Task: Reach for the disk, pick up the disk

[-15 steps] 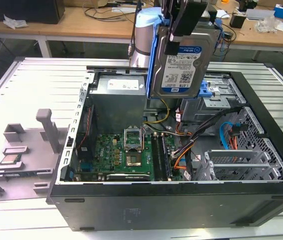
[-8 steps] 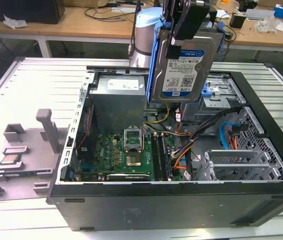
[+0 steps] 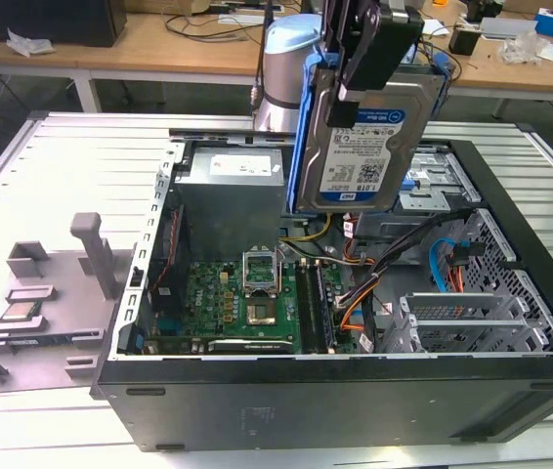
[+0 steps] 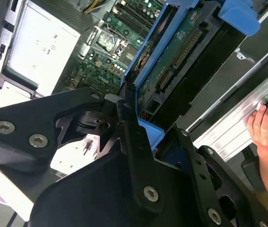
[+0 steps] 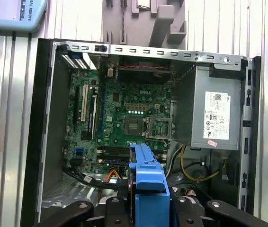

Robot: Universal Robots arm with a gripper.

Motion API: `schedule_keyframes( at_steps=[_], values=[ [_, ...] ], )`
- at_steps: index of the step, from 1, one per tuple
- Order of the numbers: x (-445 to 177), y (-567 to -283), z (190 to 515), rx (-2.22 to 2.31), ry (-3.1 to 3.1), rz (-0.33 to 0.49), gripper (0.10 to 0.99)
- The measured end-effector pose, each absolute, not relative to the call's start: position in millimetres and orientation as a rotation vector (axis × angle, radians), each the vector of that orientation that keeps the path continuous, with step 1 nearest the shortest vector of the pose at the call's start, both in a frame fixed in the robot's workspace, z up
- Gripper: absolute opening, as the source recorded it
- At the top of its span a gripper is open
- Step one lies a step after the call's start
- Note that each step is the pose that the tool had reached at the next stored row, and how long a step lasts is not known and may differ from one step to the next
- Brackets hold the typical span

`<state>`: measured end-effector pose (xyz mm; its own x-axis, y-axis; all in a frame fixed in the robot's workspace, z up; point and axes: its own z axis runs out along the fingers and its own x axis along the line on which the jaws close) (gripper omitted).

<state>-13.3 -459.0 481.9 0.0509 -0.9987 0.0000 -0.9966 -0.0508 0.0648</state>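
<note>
The black robot gripper is clamped on the top edge of the disk, a rectangular silver metal hard drive with a white-and-blue label, framed by a blue plastic bracket. In the exterior view the disk hangs upright in the air, clear of the open black computer case and above its middle, label turned toward the camera. In the second wrist view the black fingers close on the blue bracket, with the disk's green circuit-board underside running away from them; in the first wrist view the bracket's blue edge sits between the gripper's black links.

Below the disk, inside the case, lies the green motherboard with its square processor socket. A bundle of orange and black cables runs beside it toward the grey metal drive cage at the exterior view's right. Farther back stands the silver box of the power supply, carrying a white label.

The case rests on a ribbed silver metal table. On it, at the exterior view's left, sits a grey plastic fixture holding a small flat grey chip. In the second wrist view a person's hand rests at the table's edge. Beyond the table stands a wooden bench strewn with cables.
</note>
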Motion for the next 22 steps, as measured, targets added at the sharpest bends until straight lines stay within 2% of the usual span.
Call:
schedule_keyframes(
  at_steps=[22],
  values=[
    [-13, -506, 482, 2.243, -2.131, -0.069, 0.369]
  ],
)
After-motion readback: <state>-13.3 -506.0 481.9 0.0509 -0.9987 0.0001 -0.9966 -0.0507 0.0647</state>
